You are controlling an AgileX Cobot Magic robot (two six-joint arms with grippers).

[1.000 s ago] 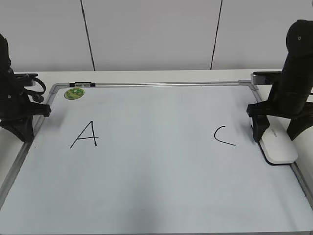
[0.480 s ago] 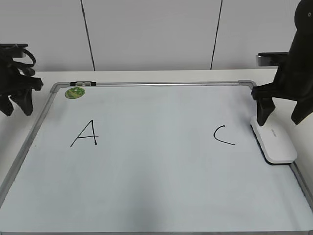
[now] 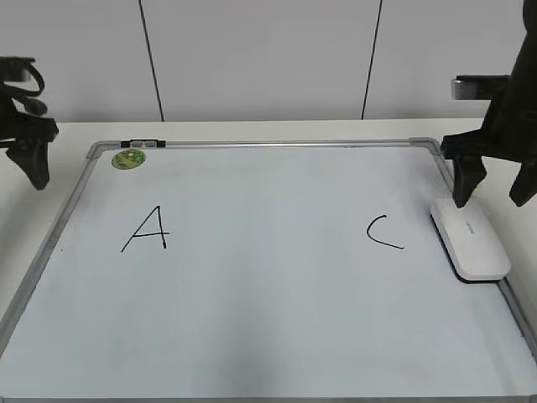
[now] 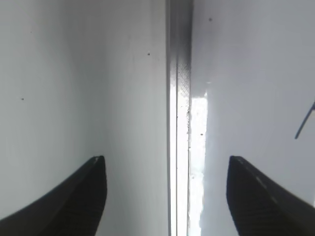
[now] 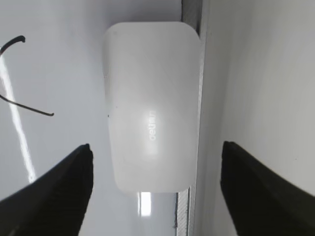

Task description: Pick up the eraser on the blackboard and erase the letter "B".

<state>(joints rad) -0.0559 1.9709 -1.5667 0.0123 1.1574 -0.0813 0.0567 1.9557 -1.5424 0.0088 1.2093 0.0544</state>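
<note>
I see my right gripper [image 3: 495, 191] hanging fingers-down over the eraser [image 3: 470, 238], jaws spread wide and empty; the eraser lies flat at the right edge of the blackboard [image 3: 268, 336], beside the letter "C" [image 3: 384, 232]. My left gripper [image 4: 166, 196] hangs raised off the board's left side, likewise wide open and holding nothing. The right wrist view shows the grey lettering on the eraser, and the exterior view alone shows the "A" [image 3: 147, 230] and the green sticker [image 3: 128, 158]; I see no "B".

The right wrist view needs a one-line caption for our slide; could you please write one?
Open right gripper poised above the white eraser lying on the blackboard against its frame, beside the letter C.
</note>
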